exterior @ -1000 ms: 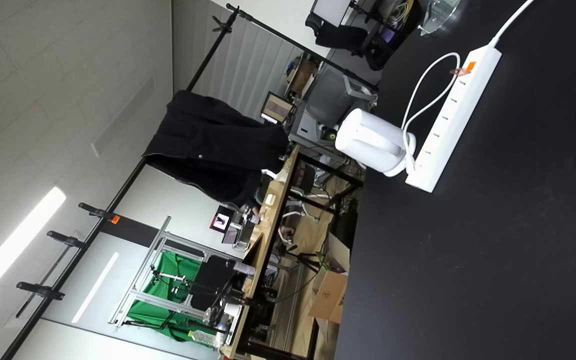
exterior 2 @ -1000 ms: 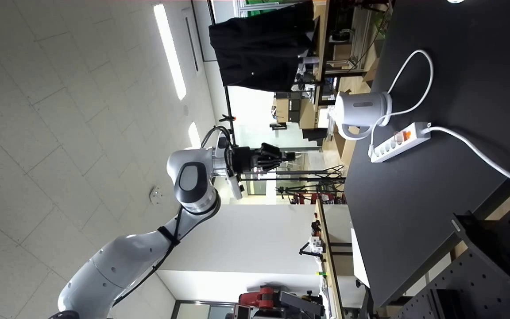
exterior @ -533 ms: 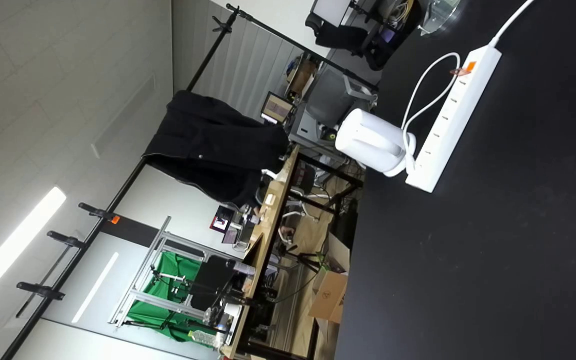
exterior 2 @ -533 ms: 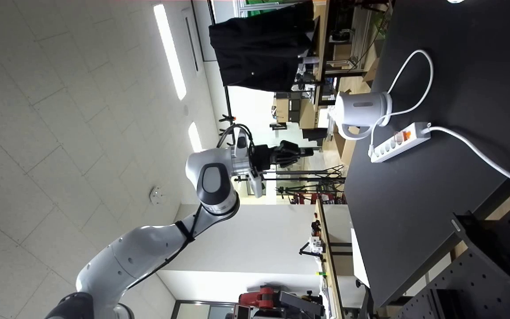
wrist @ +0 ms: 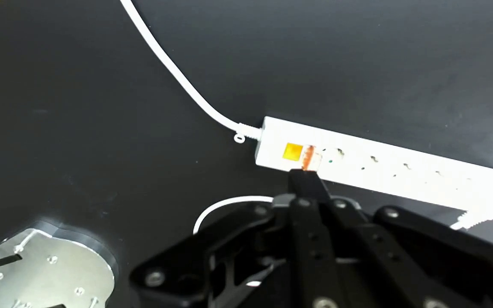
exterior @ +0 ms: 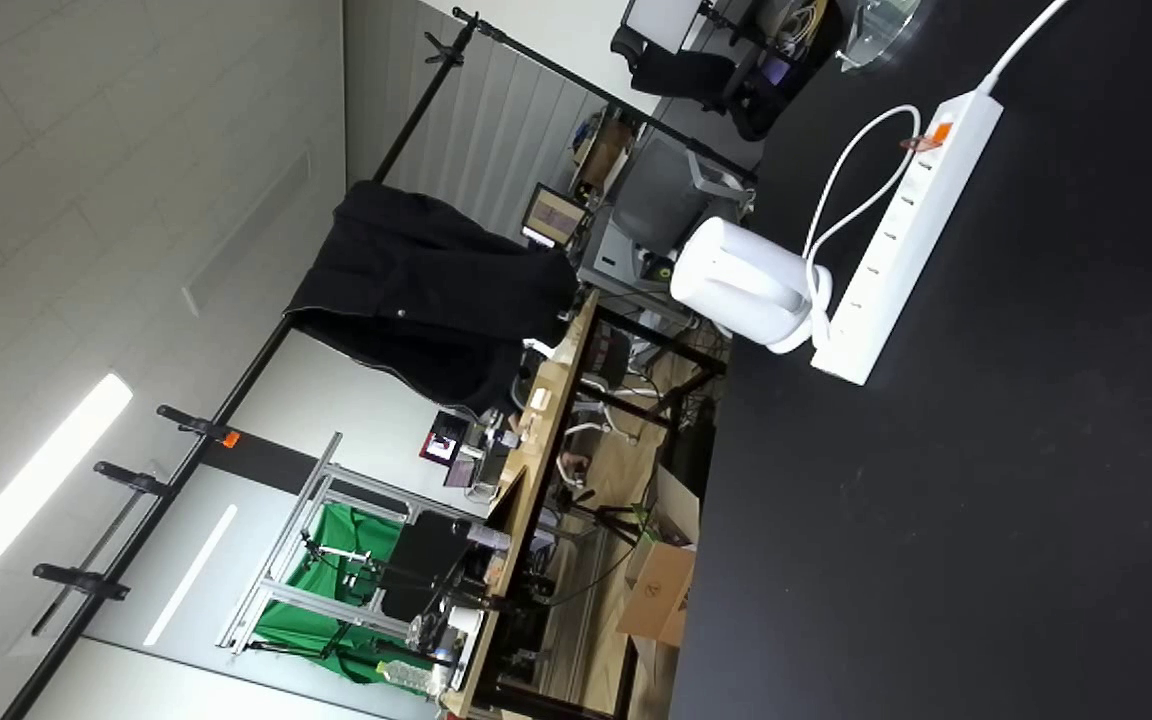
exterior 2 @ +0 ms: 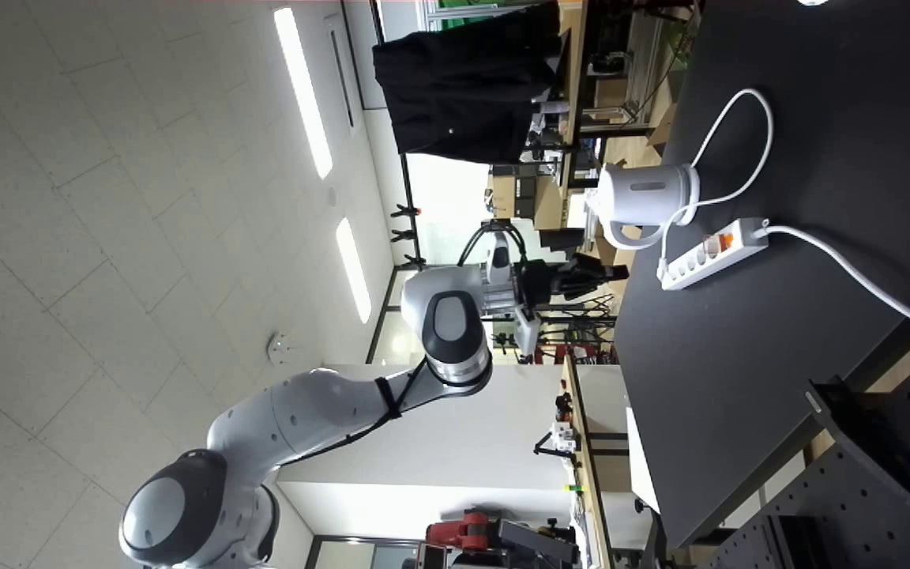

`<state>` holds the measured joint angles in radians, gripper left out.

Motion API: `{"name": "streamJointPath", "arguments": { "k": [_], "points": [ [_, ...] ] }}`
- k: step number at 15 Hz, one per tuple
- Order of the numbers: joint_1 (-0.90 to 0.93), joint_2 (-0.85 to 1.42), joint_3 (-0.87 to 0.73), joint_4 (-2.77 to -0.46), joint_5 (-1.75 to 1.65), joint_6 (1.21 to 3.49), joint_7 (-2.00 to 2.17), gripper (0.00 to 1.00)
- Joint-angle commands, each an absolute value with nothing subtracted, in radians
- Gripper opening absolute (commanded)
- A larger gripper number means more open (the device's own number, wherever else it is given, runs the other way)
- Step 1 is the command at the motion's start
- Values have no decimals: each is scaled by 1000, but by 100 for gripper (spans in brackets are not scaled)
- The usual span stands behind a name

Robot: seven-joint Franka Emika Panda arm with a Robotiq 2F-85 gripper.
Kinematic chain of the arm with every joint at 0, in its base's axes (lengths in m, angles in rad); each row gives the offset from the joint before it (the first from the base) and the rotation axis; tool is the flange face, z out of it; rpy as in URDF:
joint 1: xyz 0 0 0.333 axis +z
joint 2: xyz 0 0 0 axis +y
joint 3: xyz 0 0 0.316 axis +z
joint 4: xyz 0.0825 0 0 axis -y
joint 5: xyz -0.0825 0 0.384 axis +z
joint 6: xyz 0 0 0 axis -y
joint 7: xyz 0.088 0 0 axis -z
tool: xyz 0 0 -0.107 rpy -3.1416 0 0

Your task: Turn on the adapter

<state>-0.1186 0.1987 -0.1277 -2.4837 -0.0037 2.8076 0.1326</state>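
Kettle (exterior 2: pixel 648 204), contents hidden, near adapter (wrist: pixel 385 166)

The adapter (wrist: pixel 383 167) looks smooth plastic, the tabletop (exterior: pixel 986 520) matt.

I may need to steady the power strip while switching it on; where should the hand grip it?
Probably the middle of the power strip, from above, jaws across its narrow width, since it is long and lies flat on the table. The orange switch sits near one end and a plug at the other; a mid grip would likely clear both.
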Motion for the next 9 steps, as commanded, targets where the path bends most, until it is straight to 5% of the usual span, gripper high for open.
{"name": "streamJointPath", "arguments": {
  "k": [1, 9],
  "points": [
    [-75, 316, -155, -2422, -26, 2851, 204, 0],
    [-54, 352, -170, -2411, -18, 2850, 178, 1]
  ]
}}
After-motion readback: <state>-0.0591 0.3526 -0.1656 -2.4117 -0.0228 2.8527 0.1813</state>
